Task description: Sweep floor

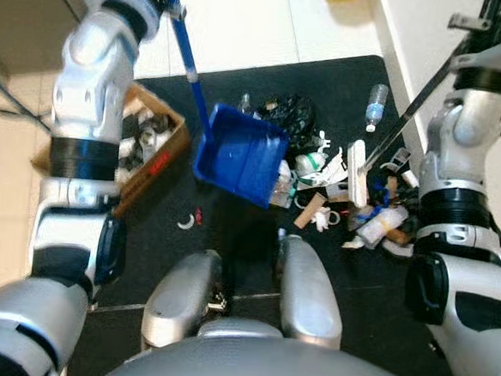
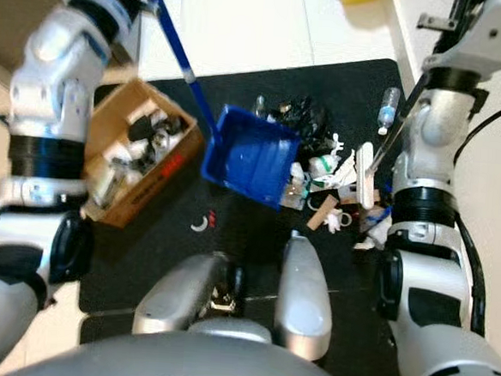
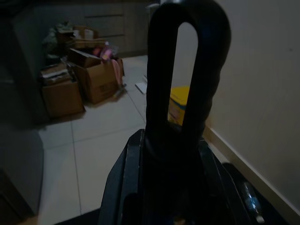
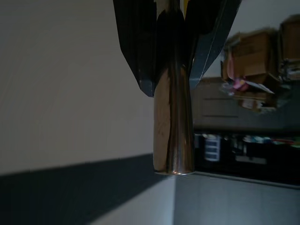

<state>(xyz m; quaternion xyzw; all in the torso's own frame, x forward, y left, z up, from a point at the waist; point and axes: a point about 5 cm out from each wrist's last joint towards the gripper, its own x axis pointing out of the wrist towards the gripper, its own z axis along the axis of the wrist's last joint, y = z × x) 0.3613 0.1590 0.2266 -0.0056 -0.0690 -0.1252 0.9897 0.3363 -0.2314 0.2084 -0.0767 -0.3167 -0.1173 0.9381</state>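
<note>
Left tool clamps the dustpan handle, right tool the broom pole; broom head could scatter litter past the dustpan.

Pale tiled floor, black mat, white wall, stacked cardboard boxes

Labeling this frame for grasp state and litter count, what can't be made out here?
- Left gripper: contact with the dustpan handle is cut by the top edge in the eye views; left wrist view is dark.
- Broom head: bristle contact is hidden among the litter pile.
- Litter pieces: too small and blurred to name.
- Cardboard box: partly hidden by the left arm.
</note>
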